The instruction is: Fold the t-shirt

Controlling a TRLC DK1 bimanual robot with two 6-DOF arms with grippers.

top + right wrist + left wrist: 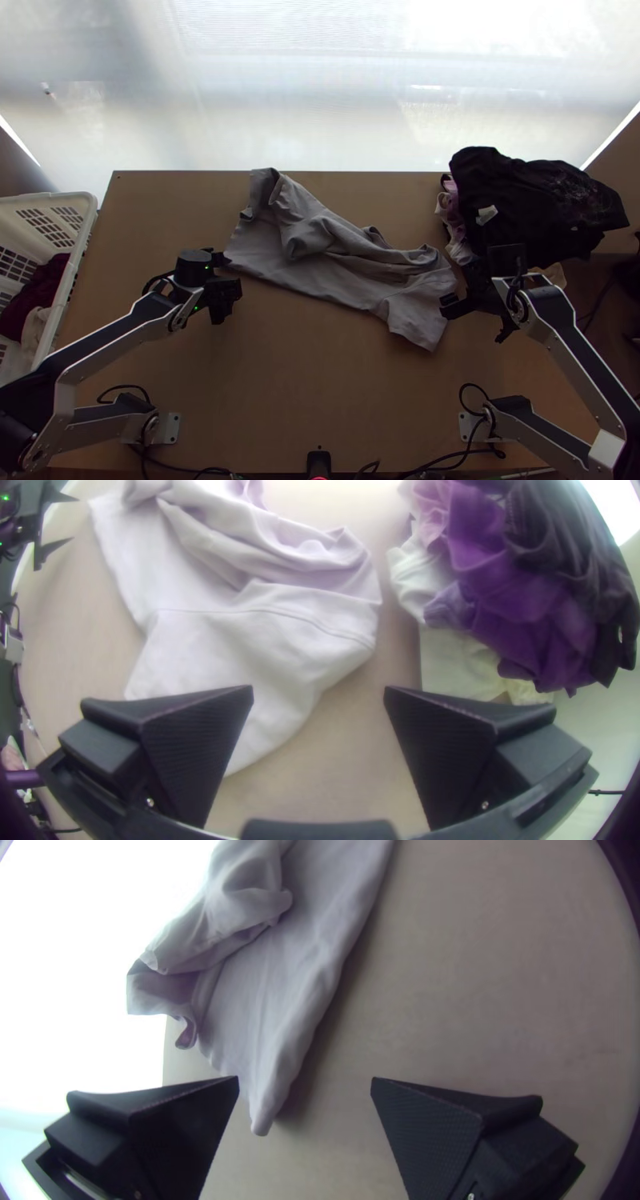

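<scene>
1 grey t-shirt (pixel 340 288) lies partly bunched across the worktop (pixel 312 376). The left pincer (pixel 232 274) is released near 1 end; the right pincer (pixel 454 288), also released, is near the other. 1 clothes pile (pixel 536 196) sits beside the shirt.

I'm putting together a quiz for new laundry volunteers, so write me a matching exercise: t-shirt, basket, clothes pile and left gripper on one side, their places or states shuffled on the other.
Things:
1. t-shirt
2. basket
3. clothes pile
4. left gripper

Places and states, sides as in the top view:
A. heaped at the far right, black on top
B. fingers apart, over the left half of the table
C. grey, partly bunched, lying across the table's middle
D. white, beyond the table's left edge

Right pairs: 1-C, 2-D, 3-A, 4-B
</scene>
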